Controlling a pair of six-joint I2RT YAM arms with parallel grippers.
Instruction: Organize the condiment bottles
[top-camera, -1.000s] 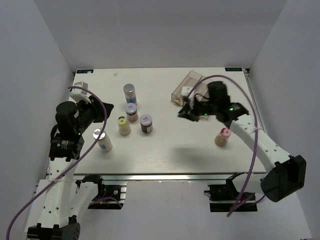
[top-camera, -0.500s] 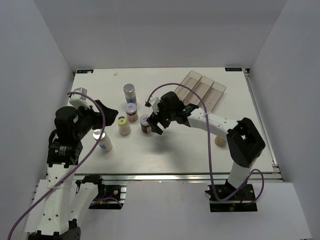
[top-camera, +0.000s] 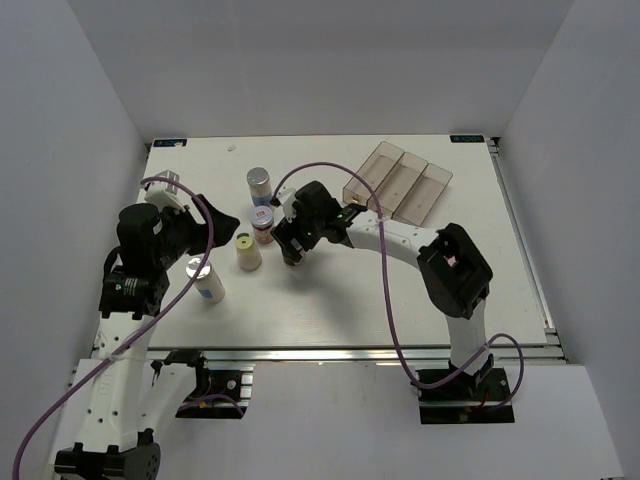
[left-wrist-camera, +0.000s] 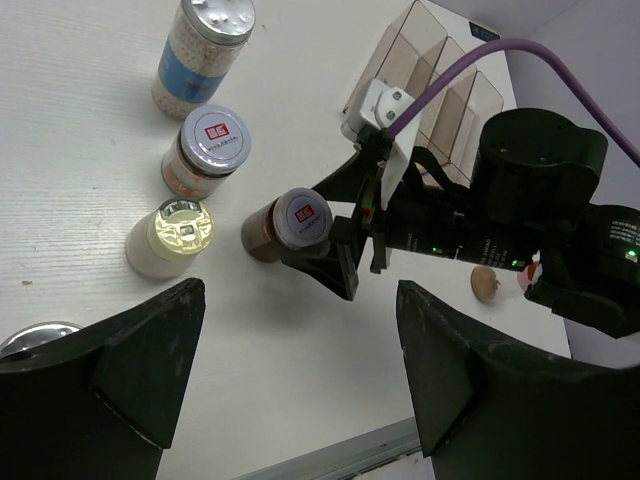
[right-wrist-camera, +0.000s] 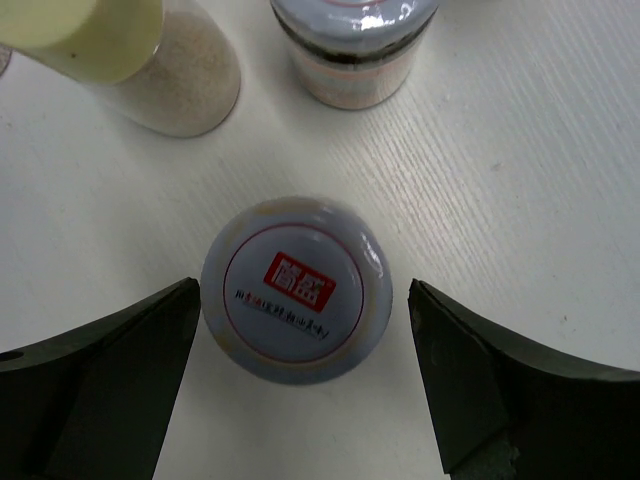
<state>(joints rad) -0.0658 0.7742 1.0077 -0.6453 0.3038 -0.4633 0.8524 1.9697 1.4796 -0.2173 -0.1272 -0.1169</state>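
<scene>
— Beneath the left wrist camera, found what?

— Found the left gripper (left-wrist-camera: 298, 320) hanging over the white table (left-wrist-camera: 70, 170), fingers (left-wrist-camera: 140, 370) spread wide, nothing between them. Framed the right gripper (left-wrist-camera: 305, 226) low around a dark brown bottle (left-wrist-camera: 283, 230), one black finger on each side. Lined up a pale yellow bottle (left-wrist-camera: 172, 236) just beside it, a second dark brown bottle (left-wrist-camera: 210, 150) beyond that, and a blue-banded silver-lidded bottle (left-wrist-camera: 205, 45) farther on. Clipped a second silver-lidded bottle (left-wrist-camera: 35, 338) at the bottom corner, only its lid showing. Picked out the clear three-slot tray (left-wrist-camera: 420, 45) behind the right arm (left-wrist-camera: 540, 190), plus a tan bottle (left-wrist-camera: 486, 283) well apart, too small to tell upright from tipped.

— And through the right wrist camera?

— Looked straight down on that first brown bottle's pale, red-marked lid, centred between parted jaws set wider than the lid. Made out a thin strip of table on the right-hand side; could not tell about contact on the other.

— From overhead?

— Showed the right arm spanning across to the table's left half, gripper hiding most of its bottle. Placed the left gripper just left of the cluster, with the second silver-lidded bottle near the front-left edge. Put the tray at the back right, apart from every bottle.
</scene>
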